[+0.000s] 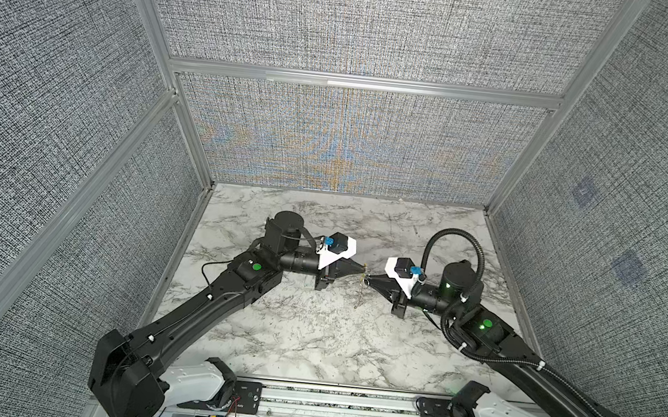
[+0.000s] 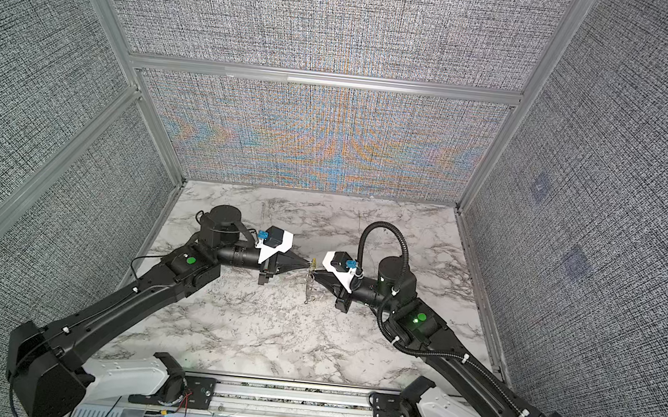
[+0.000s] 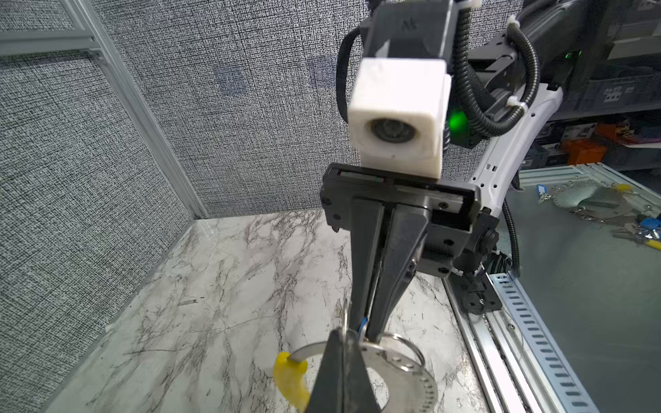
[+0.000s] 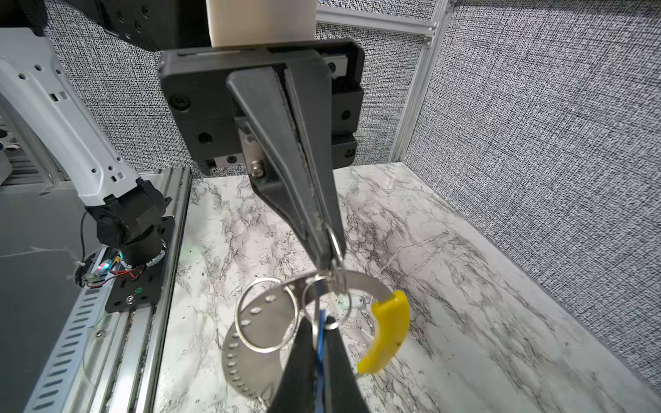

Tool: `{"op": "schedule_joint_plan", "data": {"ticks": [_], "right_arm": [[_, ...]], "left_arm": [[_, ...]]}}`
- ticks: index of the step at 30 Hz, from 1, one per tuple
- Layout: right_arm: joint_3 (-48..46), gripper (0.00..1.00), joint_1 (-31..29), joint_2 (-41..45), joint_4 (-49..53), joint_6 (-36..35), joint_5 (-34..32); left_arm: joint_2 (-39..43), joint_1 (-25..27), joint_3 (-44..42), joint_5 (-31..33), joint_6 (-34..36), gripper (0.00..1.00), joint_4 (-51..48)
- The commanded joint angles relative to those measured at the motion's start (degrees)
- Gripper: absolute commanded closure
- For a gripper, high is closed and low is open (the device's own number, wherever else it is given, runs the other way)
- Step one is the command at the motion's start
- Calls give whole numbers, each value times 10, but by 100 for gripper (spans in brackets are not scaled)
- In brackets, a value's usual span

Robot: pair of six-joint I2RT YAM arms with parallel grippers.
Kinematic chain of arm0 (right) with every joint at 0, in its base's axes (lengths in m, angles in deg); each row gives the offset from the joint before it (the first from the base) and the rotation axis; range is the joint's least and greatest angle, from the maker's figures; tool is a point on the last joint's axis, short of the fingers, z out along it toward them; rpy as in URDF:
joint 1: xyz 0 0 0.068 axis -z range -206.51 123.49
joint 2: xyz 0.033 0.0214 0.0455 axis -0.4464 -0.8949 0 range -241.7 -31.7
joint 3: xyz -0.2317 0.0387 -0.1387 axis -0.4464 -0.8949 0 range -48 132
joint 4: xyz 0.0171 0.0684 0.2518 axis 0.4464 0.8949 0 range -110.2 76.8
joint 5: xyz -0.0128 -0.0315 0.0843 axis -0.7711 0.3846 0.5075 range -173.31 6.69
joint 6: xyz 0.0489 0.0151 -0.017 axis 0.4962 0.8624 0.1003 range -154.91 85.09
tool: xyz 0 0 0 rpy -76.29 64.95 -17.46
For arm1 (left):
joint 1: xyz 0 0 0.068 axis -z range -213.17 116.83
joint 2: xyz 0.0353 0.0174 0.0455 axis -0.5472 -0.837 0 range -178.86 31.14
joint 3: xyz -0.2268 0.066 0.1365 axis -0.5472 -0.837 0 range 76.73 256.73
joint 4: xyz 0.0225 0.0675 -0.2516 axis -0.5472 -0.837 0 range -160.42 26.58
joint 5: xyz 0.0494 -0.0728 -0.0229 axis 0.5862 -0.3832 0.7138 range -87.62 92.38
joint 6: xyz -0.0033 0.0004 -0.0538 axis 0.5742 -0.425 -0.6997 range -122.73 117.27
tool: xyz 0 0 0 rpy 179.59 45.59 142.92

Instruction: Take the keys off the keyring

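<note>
Both grippers meet above the middle of the marble table, in both top views, with the keyring [image 1: 361, 291] [image 2: 308, 288] hanging edge-on between them. The right wrist view shows it as a flat grey metal hoop [image 4: 257, 357] with a yellow sleeve [image 4: 388, 332]. My left gripper [image 3: 343, 334] [image 4: 331, 259] is shut on a small ring at the hoop's upper rim. My right gripper [image 4: 320, 319] [image 3: 365, 330] is shut on the blue key [image 4: 321, 343], just below that rim. A small pale key [image 4: 352, 302] hangs behind the rim. A thin split ring [image 4: 266, 314] lies against the hoop.
The marble table [image 1: 312, 332] is walled by grey fabric panels on three sides. An aluminium rail [image 1: 330, 401] runs along the front edge with both arm bases. Beyond the rail, a grey surface holds other keys and rings [image 3: 590, 203].
</note>
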Motion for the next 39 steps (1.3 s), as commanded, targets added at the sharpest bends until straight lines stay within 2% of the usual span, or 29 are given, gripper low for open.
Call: {"op": "schedule_joint_plan", "data": {"ticks": [1,9,25,39], "right_arm": [[19,97,-1,7,67,-48,-31],[66,100,-2,-8,130,-92,-49],[123,100,-1,-39,173,-116,-32],[138,100,-1,-24,274,-182,-112]], "left_arm": [[-2,-1,16,26,47,100,-54],[-19,14,51,84,119,100,-148],[-36,43,73,169,175,100,-208],[-33,45,83,150,195,100,-244]]}}
